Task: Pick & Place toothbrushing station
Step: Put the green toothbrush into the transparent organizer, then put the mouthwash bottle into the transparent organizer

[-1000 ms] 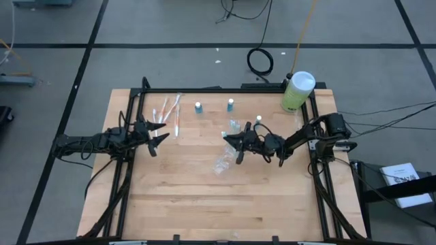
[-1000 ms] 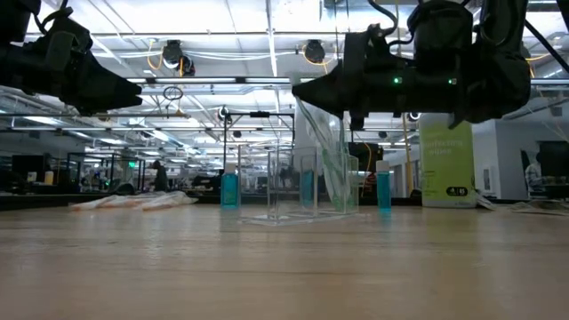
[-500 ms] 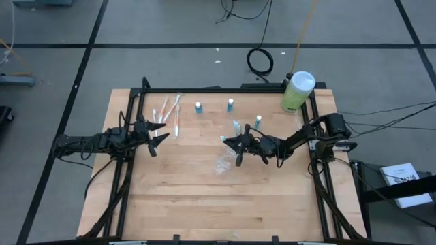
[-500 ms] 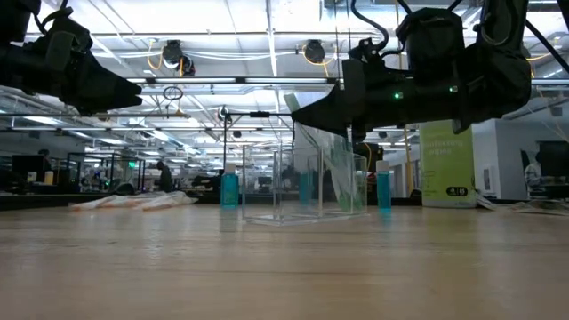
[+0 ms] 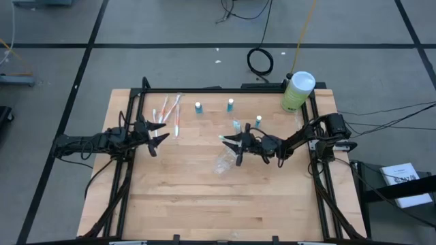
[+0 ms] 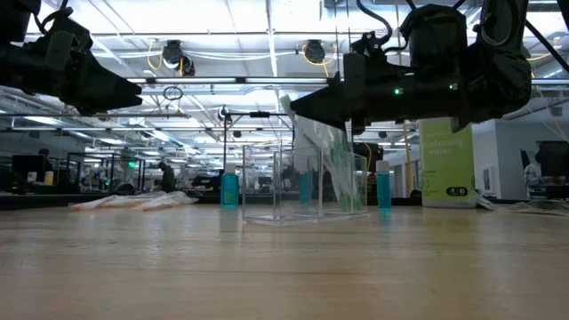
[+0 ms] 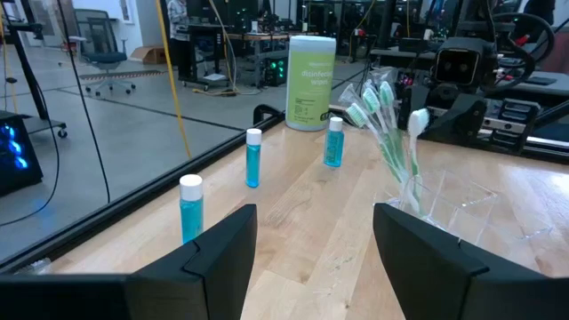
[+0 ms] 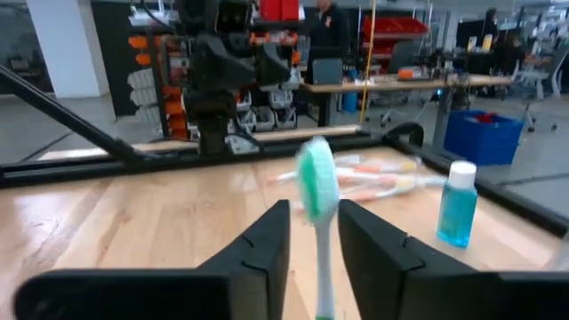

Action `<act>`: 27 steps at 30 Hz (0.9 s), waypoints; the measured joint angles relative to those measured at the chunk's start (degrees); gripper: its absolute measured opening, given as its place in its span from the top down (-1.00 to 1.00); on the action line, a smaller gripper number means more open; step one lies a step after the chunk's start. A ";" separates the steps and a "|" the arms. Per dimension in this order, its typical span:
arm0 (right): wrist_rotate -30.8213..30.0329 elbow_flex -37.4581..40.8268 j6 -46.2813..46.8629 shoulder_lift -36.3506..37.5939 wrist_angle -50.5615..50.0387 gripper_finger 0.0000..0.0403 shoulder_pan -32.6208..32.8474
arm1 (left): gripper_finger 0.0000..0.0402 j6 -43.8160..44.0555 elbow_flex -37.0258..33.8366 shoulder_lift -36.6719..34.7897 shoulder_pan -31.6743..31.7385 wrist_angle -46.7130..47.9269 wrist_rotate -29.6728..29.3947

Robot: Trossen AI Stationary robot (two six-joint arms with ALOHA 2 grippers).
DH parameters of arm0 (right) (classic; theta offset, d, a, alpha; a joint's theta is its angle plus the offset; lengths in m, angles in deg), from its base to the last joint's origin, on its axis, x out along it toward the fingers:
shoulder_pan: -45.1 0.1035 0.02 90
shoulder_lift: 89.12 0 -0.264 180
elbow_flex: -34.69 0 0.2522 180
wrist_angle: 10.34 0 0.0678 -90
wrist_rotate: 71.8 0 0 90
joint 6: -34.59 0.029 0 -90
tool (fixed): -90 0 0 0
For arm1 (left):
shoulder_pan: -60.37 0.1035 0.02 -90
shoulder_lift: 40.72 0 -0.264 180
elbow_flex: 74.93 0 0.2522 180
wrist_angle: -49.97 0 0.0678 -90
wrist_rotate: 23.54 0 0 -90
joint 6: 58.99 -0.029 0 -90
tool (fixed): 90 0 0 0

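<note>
My right gripper [image 5: 229,140] releases a green toothbrush [image 8: 317,200] into the clear holder [image 6: 302,187]; left jaws spread; pink toothbrushes [image 5: 167,112] remain.

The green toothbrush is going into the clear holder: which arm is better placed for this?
The right. The right gripper is already releasing the green toothbrush into the clear holder. The left gripper waits open beside the loose toothbrushes.

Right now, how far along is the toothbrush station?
Done: several green-white toothbrushes stand in the clear holder. In hand: nothing; the right gripper releases another green-white toothbrush into the holder. Left: the pink-white toothbrushes lie on the table, and three blue tubes stand outside. The left gripper waits open nearby.
</note>
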 joint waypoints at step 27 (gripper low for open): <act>-13.70 -29.05 -15.84 0.07 -48.11 0.12 8.69 | -0.17 0.00 0.00 0.00 0.00 -0.01 0.00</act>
